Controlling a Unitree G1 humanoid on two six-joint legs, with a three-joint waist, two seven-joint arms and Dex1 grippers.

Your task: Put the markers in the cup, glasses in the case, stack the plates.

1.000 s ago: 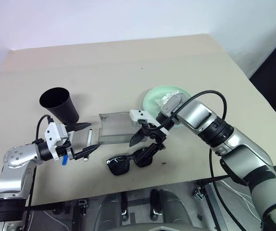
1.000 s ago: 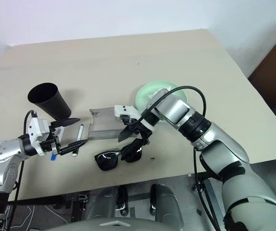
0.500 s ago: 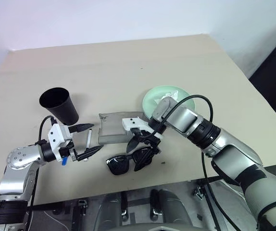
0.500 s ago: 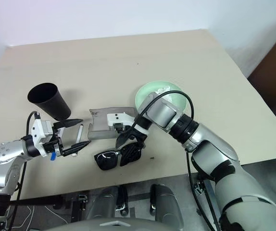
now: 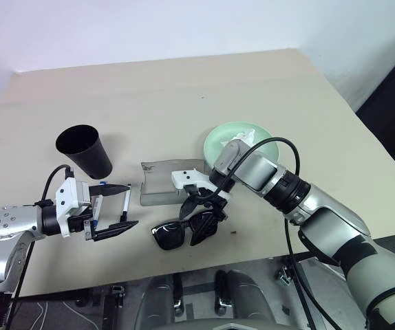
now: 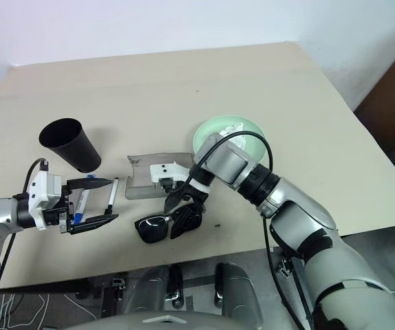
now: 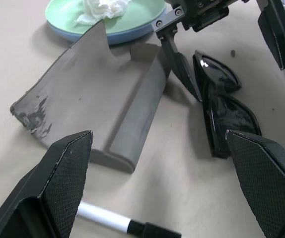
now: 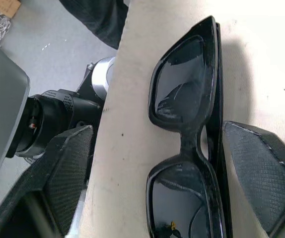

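A: Black glasses (image 5: 184, 232) lie at table's 6 o'clock edge; right gripper (image 5: 199, 218) straddles them, jaws apart, nothing gripped.

B: Left gripper (image 5: 113, 207) gapes empty. Risk: off-centre pinch flicks glasses off the edge.

Count on the worktop (image 5: 184, 89):
- One black cup (image 5: 84, 150).
- Two markers: one white with a black cap (image 5: 126, 203), one with a blue cap (image 6: 79, 207).
- One pair of sunglasses (image 5: 184, 231).
- One grey case (image 5: 164, 182).
- Two plates, stacked: mint green (image 7: 132, 15) on light blue (image 7: 99, 38).
- One crumpled tissue (image 5: 242, 139).
- Two end effectors: left (image 5: 116, 207), right (image 5: 196, 218).
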